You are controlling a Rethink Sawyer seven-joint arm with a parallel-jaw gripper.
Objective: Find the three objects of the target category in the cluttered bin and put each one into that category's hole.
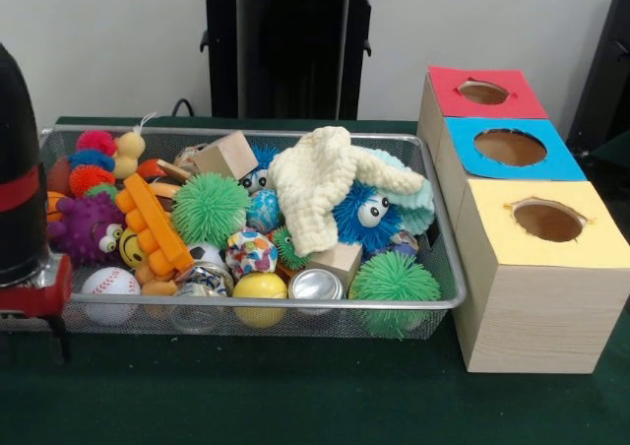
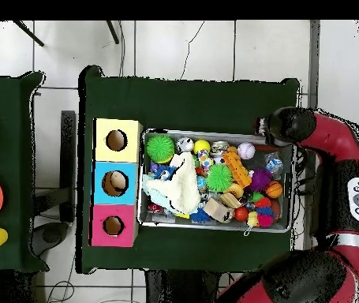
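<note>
Green table (image 1: 295,406): wire bin (image 1: 246,312) crammed, arm (image 1: 25,199) moving at bin's end. Gripper state: open. Risk: cream cloth (image 1: 320,184) hides targets, snags on lift.

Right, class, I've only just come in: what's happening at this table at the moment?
A red robot arm is moving beside a wire bin crammed with toys: spiky green balls, a baseball, a cream cloth. Nothing is being handled at this moment. Next to the bin stand three boxes with holes on top, red, blue and yellow. No toy shows in the holes. The tool is open.
</note>
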